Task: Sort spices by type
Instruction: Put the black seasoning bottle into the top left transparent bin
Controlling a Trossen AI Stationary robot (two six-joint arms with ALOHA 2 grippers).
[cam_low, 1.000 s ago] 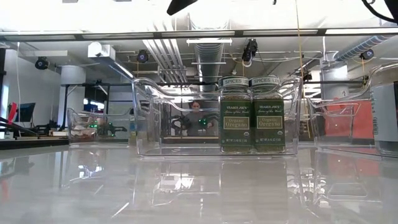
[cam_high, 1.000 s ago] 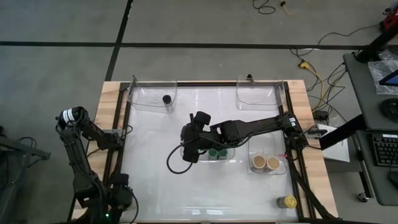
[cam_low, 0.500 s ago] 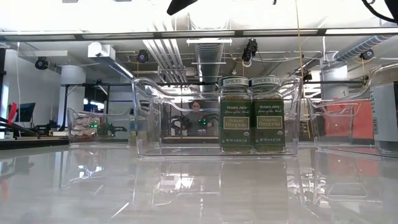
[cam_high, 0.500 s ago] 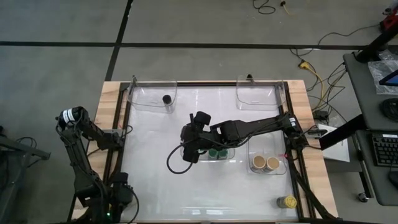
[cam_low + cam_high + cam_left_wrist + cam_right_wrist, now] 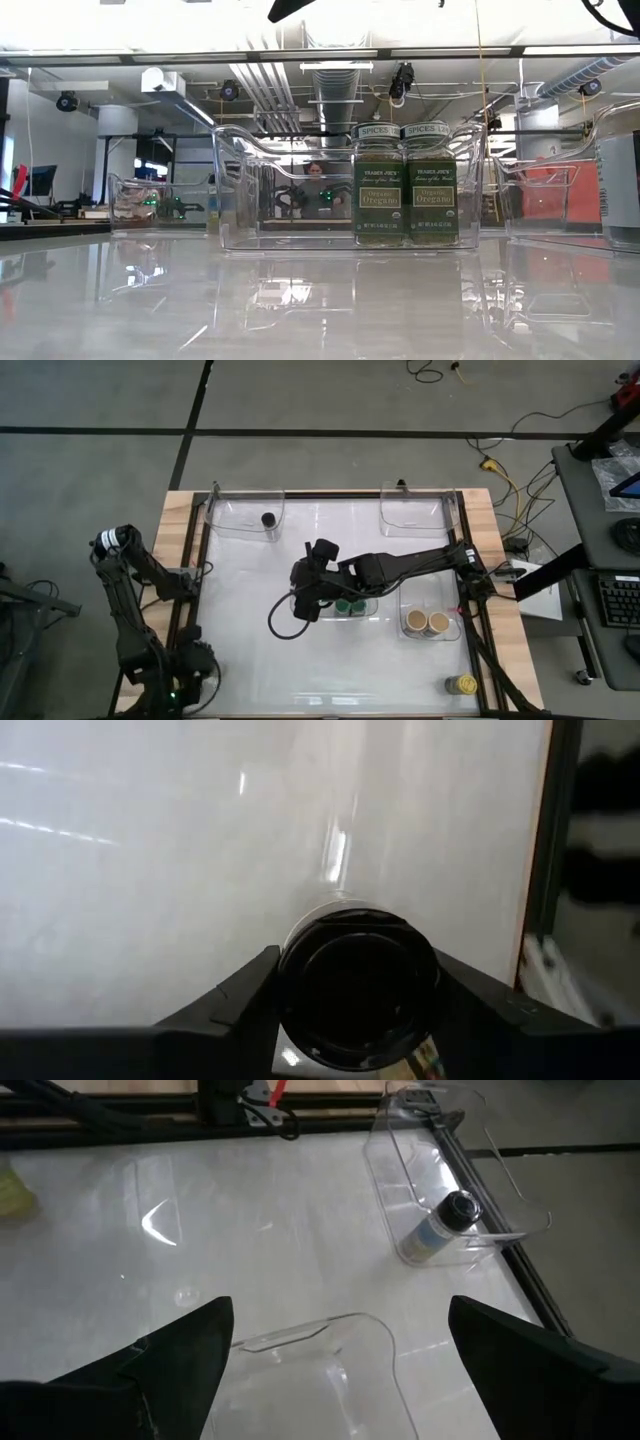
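So the right hand point(image 5: 308, 603) is parked out over the middle of the worktop point(image 5: 250, 660), hanging above the left end of the middle clear tray point(image 5: 240, 180), fingers point(image 5: 180, 1350) spread wide with nothing in them. That tray has the two green jars point(image 5: 350, 605) standing side by side, touching, both upright with labels reading oregano in the low view point(image 5: 405, 185).

The left hand point(image 5: 355, 990) is at the near left corner, and its wrist camera shows the fingers point(image 5: 235, 995) clamped on either side of a black-lidded jar point(image 5: 358, 982). You can't really see that hand from overhead, the arm covers it.

Other jars: one more black jar point(image 5: 268, 519) is in the far left tray point(image 5: 240, 530), and going by the right wrist view point(image 5: 445, 1220) it's standing upright. Two tan jars point(image 5: 427, 623) sit together in the tray on the right point(image 5: 430, 595). One yellow jar point(image 5: 461, 684) stands by itself on the worktop at the near right corner. The far right tray point(image 5: 410, 520) looks bare.

There's a person point(image 5: 317, 190) visible way back in the room through the middle tray.
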